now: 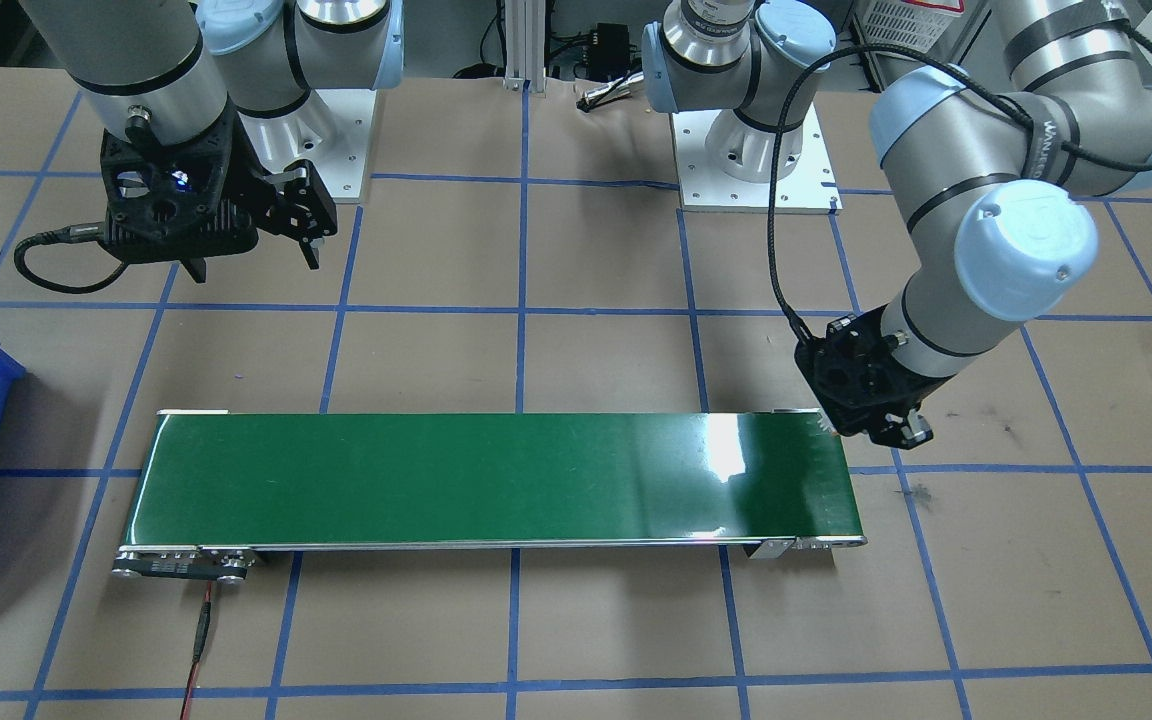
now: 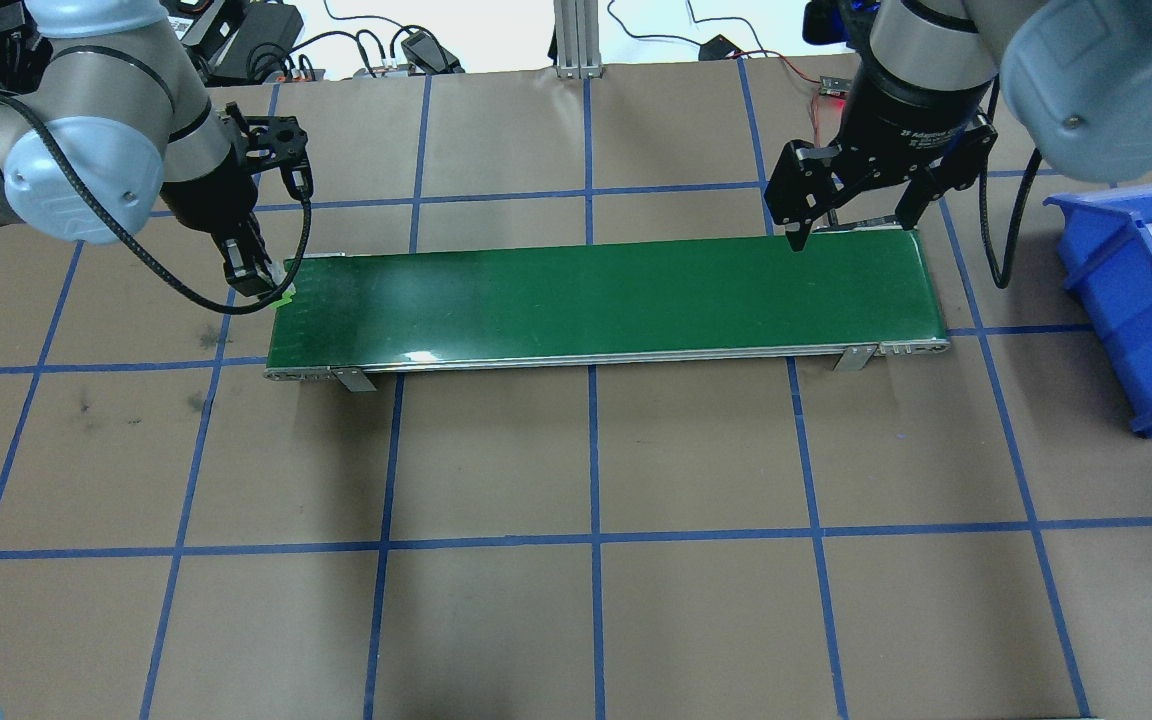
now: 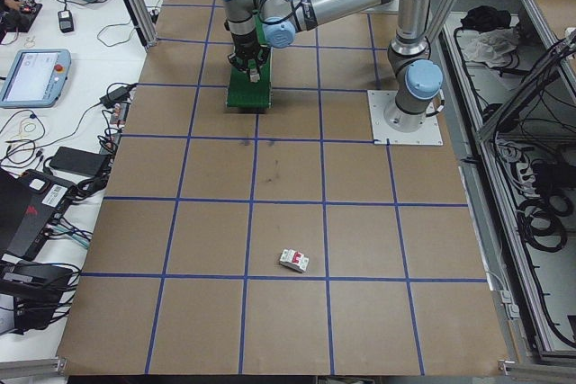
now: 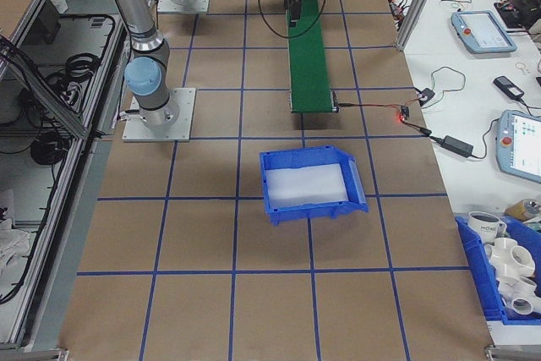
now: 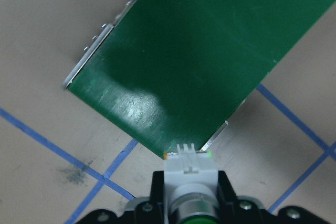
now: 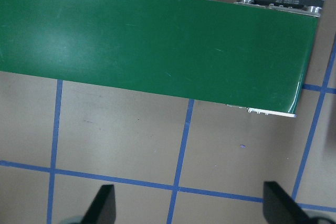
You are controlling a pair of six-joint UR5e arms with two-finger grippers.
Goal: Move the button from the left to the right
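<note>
The left gripper (image 2: 258, 272) is clamped on the button (image 5: 190, 174), and holds it just at the left end corner of the green conveyor belt (image 2: 596, 300). In the left wrist view the whitish body of the button sits between the two fingers, with the green cap toward the camera and the white base toward the belt. The right gripper (image 2: 851, 215) hangs with its fingers spread and empty near the back edge of the belt, at the right end.

I think the main risk is the place of release. The button is over the very corner of the belt, so if the fingers let go here it may tip off the edge onto the brown paper. The button may also fall on its side, because its body is small.

A blue bin (image 2: 1136, 310) stands beyond the right end of the belt; I see nothing inside it, only its pale inner floor.
</note>
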